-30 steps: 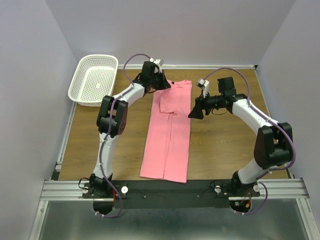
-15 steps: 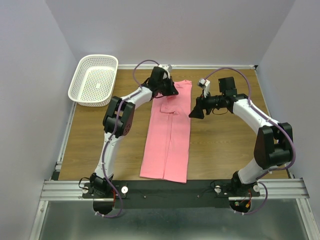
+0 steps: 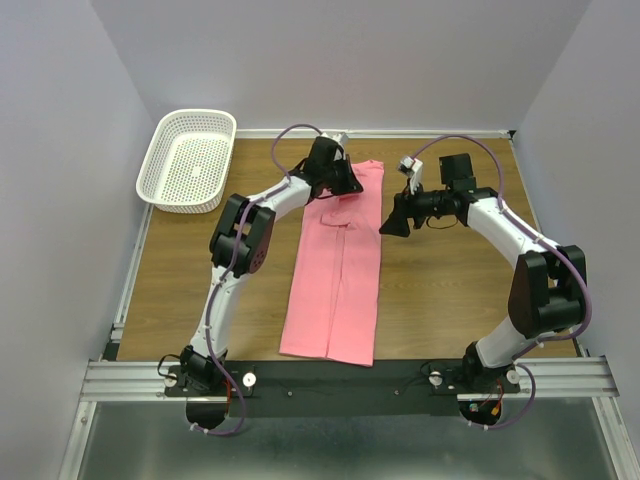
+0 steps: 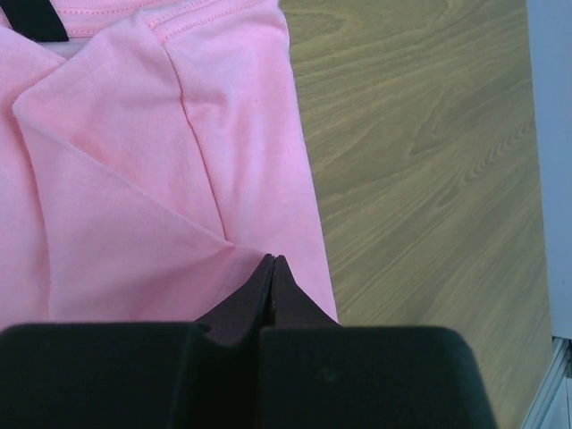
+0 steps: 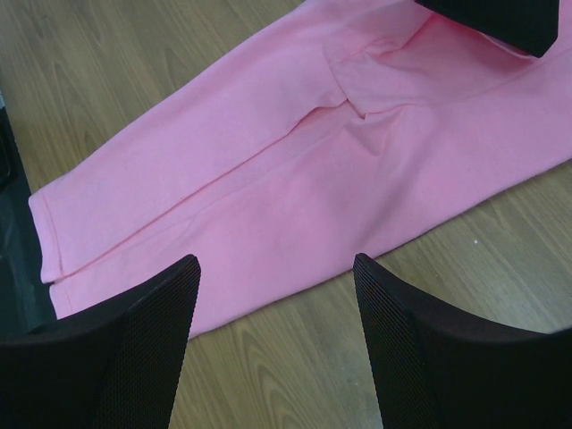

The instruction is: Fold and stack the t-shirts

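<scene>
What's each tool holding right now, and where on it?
Left tool looks shut on a folded flap of the shirt near its far end; right tool open, empty.

T-shirt [image 3: 335,270], centre of the top view: plain pink, no print, stitching the same pink. Basket [image 3: 190,160], upper left: white, dotted all over with small holes. Table [image 3: 440,290]: mid-brown wood grain. Left arm [image 3: 218,310] and right arm [image 3: 500,225]: white shells, black joints. Cables [image 3: 455,138]: purple. Left gripper [image 4: 273,261]: black. Right gripper [image 5: 275,266]: black, fine cross-hatch. Walls [image 3: 350,60]: pale lavender-grey.
</scene>
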You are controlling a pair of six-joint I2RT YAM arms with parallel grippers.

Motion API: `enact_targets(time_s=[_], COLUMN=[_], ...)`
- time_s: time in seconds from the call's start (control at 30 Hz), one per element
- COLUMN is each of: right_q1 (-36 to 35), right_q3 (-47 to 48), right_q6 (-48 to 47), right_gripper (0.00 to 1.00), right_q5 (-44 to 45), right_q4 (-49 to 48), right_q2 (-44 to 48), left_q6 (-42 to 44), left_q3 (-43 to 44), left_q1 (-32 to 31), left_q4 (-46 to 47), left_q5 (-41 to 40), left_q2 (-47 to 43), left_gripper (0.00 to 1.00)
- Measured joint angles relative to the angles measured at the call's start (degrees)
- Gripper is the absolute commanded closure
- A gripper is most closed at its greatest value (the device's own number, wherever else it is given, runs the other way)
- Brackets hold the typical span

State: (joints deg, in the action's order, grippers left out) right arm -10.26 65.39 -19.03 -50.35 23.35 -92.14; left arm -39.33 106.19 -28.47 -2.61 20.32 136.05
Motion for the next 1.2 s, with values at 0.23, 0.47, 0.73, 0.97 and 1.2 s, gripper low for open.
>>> enact_targets(time_s=[0.23, 0.47, 0.73, 0.97, 1.2], right_q1=[0.7, 1.7, 2.5, 3.3, 4.0], right_q3=[0.0, 0.0, 0.0, 0.0, 0.0], right_q6=[0.0, 0.0, 0.0, 0.0, 0.4], right_gripper=[0.23, 0.23, 0.22, 0.22, 0.23], right_q5=[-0.1, -0.4, -1.0, -1.6, -1.8], right_q4=[0.0, 0.0, 0.2, 0.4, 0.7], right_q2=[0.0, 0.1, 0.9, 1.2, 1.4], left_q6=[-3.2, -5.6, -7.1, -6.2, -0.8], left_q3=[0.0, 0.2, 0.2, -5.3, -26.9], left_q1=[-1.0, -2.6, -4.4, -4.7, -4.1], left_q4=[0.4, 1.2, 1.3, 3.7, 9.1], left_q5=[-2.3, -3.2, -3.5, -5.4, -12.0], left_q2=[0.0, 0.5, 0.9, -2.1, -22.2], left_gripper=[1.0, 0.92, 0.63, 0.57, 0.56])
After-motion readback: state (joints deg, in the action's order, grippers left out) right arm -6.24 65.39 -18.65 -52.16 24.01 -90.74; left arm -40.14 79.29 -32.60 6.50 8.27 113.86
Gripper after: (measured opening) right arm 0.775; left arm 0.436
